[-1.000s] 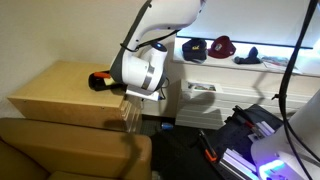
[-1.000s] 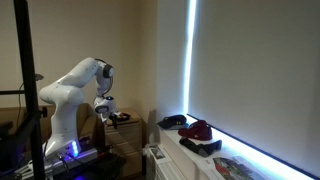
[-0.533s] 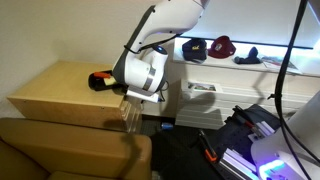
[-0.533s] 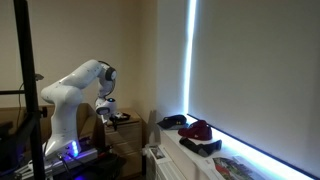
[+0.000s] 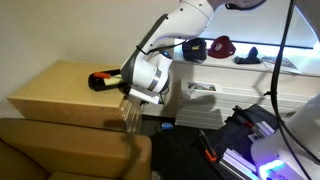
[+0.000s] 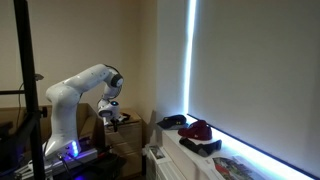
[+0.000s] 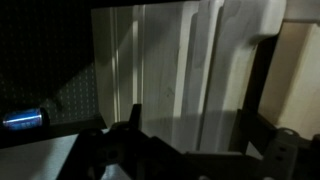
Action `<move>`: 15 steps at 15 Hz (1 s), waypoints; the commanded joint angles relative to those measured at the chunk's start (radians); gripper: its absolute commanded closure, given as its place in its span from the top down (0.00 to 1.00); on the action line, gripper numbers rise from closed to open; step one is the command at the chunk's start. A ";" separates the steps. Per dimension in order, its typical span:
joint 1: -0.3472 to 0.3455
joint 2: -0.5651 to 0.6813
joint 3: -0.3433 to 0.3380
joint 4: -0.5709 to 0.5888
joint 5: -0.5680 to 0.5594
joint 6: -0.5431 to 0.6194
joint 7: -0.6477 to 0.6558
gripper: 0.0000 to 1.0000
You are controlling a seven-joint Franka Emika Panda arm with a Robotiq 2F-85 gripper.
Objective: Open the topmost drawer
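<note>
The light tan wooden cabinet (image 5: 58,92) stands at the left in an exterior view, and its top and near side show clearly. My gripper (image 5: 134,98) hangs just off the cabinet's right edge, fingers pointing down along its front. In the dim wrist view pale wood drawer fronts (image 7: 170,70) with grooves between them fill the picture. I cannot tell which one is the topmost drawer. My gripper (image 7: 190,112) is open, with two dark fingers (image 7: 134,118) apart and pale wood showing between them. It holds nothing. It also shows in an exterior view (image 6: 112,118).
A red and black object (image 5: 98,80) lies on the cabinet top near the gripper. A white shelf (image 5: 250,72) behind holds a red cap (image 5: 222,45) and a dark cap (image 5: 195,48). A tan sofa (image 5: 70,150) is in front. Equipment with blue light (image 5: 270,152) stands on the floor.
The arm has swung a little to the right and the wrist has turned. The gripper has stayed at the cabinet's right edge.
</note>
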State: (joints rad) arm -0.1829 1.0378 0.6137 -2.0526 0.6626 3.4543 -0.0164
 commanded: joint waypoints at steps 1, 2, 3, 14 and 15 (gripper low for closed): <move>0.082 0.015 -0.079 0.074 -0.117 -0.010 0.153 1.00; 0.166 -0.021 -0.157 0.078 -0.099 -0.008 0.180 1.00; 0.227 -0.040 -0.196 0.098 -0.025 0.001 0.148 1.00; 0.596 -0.120 -0.474 -0.096 0.152 -0.024 0.267 1.00; 0.592 -0.121 -0.472 -0.116 0.158 -0.010 0.290 1.00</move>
State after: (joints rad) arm 0.4023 0.9030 0.1369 -2.0624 0.8137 3.4643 0.2229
